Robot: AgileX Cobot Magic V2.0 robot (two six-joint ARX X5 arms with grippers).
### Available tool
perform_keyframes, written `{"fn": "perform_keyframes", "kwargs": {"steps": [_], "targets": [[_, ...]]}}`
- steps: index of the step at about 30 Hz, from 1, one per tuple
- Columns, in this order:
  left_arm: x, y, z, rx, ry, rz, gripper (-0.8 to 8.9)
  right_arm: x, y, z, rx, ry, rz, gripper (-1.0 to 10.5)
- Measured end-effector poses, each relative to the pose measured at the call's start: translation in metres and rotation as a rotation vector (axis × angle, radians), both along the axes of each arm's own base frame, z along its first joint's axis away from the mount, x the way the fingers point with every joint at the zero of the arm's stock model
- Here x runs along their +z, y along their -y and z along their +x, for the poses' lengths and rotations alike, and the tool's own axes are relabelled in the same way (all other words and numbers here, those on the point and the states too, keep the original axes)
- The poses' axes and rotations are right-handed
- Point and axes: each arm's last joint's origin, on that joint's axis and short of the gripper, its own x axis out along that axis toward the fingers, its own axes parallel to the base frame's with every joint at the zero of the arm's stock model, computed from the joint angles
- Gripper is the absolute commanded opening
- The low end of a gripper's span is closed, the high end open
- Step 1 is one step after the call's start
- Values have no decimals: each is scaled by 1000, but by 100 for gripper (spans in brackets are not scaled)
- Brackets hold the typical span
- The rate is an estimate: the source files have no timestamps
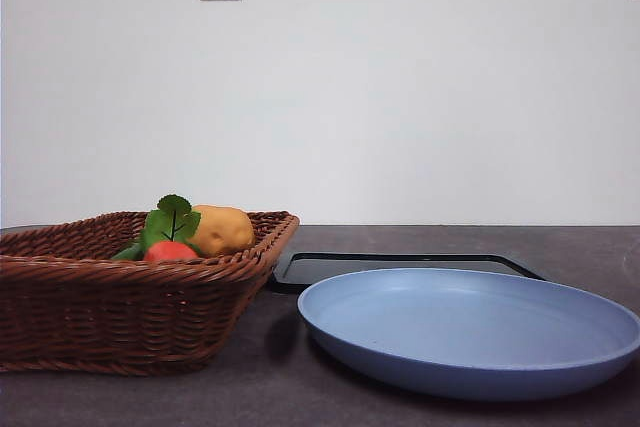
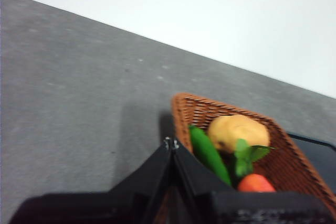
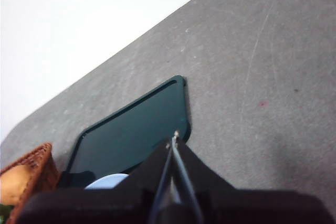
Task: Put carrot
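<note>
In basket (image 1: pixel 120 322): carrot (image 1: pixel 168 250); only left wrist view shows green pod (image 2: pixel 208 153). Both grippers pressed together, empty.

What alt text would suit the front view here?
A brown wicker basket on a dark table holds a carrot with green leaves beside a tan potato. An empty blue plate sits alongside, a dark tray behind it. No claw is visible.

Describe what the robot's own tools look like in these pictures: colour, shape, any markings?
Each wrist view shows one: the left tool and right tool look alike, two matte black wedge-shaped jaws tapering to a point. No cables or markings are visible. The front view shows neither.
</note>
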Motion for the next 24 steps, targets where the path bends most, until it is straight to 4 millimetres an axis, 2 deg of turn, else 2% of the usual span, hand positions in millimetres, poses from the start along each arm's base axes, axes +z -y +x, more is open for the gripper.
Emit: {"fn": "perform_keyframes", "kwargs": {"steps": [5, 9, 15, 19, 24], "targets": [[1, 2, 0, -64, 6, -23, 7, 0, -1, 0, 19, -6, 39, 5], [3, 2, 1, -64, -83, -32, 7, 4, -1, 0, 39, -71, 54, 5], [32, 2, 11, -50, -166, -30, 7, 35, -2, 6, 48, -117, 7, 5], [48, 3, 26, -84, -241, -23, 7, 51, -4, 15, 96, -200, -39, 5], [69, 7, 50, -208, -306, -3, 7, 69, -7, 31, 199, -315, -86, 5]]}}
